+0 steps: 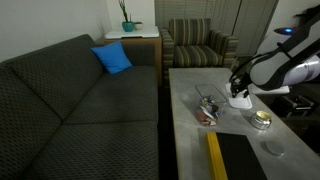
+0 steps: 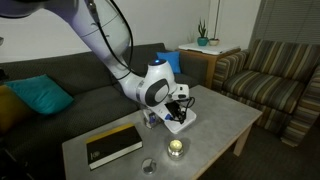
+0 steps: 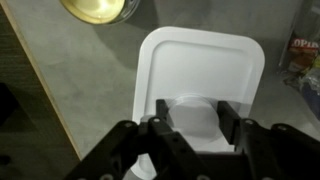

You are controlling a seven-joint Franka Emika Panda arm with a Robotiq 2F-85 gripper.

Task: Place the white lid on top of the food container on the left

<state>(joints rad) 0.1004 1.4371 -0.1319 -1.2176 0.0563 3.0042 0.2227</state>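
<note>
Gripper (image 3: pixel 195 118) fingers stand apart over the near edge of one white lid (image 3: pixel 200 60), mid-frame above the table (image 3: pixel 80 90); they grip it. There are two containers: a round tub (image 3: pixel 100 8) upper left holds something yellowish, and a clear food container (image 3: pixel 300 55) at right holds dark, reddish contents. The lid is flat, with rounded corners and a raised rim.

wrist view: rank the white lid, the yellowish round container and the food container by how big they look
1. white lid: clearly largest, and nearest the camera.
2 or 3. round container with yellowish contents and food container: both are cut off by the frame edge, so I can't rank them.
</note>
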